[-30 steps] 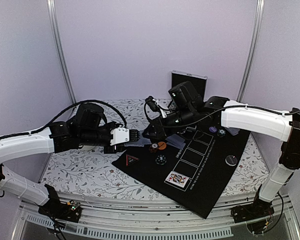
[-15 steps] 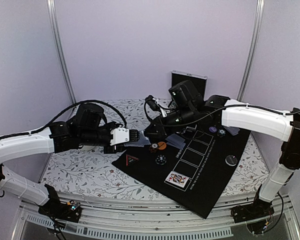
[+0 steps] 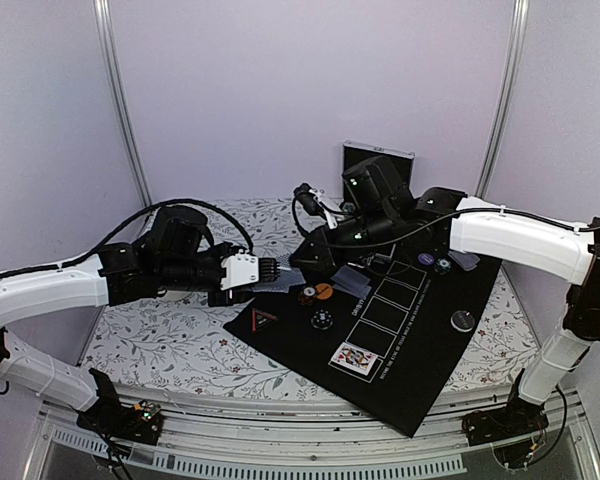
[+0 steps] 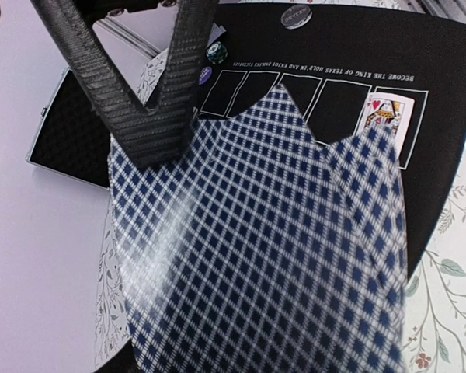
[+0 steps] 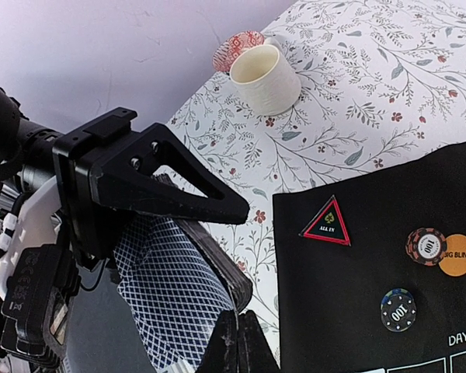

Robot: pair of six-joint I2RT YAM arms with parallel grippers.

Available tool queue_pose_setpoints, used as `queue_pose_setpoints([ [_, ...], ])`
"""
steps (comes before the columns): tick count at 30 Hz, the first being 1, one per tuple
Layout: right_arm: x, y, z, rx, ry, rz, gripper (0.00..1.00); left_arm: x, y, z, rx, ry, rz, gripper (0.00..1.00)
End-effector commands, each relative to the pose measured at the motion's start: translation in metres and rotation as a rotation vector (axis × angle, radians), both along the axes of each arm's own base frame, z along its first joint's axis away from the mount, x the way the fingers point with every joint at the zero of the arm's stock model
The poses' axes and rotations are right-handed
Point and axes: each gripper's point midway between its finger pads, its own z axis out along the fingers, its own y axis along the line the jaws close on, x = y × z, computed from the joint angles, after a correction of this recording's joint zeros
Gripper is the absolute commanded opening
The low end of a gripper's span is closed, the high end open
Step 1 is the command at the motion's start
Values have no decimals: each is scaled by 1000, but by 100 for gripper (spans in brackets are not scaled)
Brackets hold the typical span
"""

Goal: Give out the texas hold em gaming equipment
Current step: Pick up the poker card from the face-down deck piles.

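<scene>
A face-up queen card lies nearest on the black mat, with striped chips behind it. Above the table, the left tool clamps the checkered-back cards. The right tool presses its fingertips together at their edge (whether on a card, I cannot tell).

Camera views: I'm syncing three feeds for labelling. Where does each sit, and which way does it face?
Top external: high behind the bases, looking down on the black mat; both arms show, left gripper facing right gripper.
Left wrist: looks across its fanned cards toward the mat; they cover its own fingers, the right gripper's reach in.
Right wrist: looks down past its own closed fingertips at the left gripper and cream cup.
Both wrist views share the cards and mat.
</scene>
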Motion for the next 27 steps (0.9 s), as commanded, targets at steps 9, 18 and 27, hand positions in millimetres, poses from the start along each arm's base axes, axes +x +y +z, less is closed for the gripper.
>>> queue_pose_setpoints([
  [9,3,19,35,143,-51,-36,2,-8,-3,8,-33,-2,-25,48],
  [18,-3,20,32,139,-34,-9,17,-8,-3,9,-35,-6,-22,48],
  [27,0,7,22,80,-45,-53,5,-8,-2,9,-35,-8,-20,48],
])
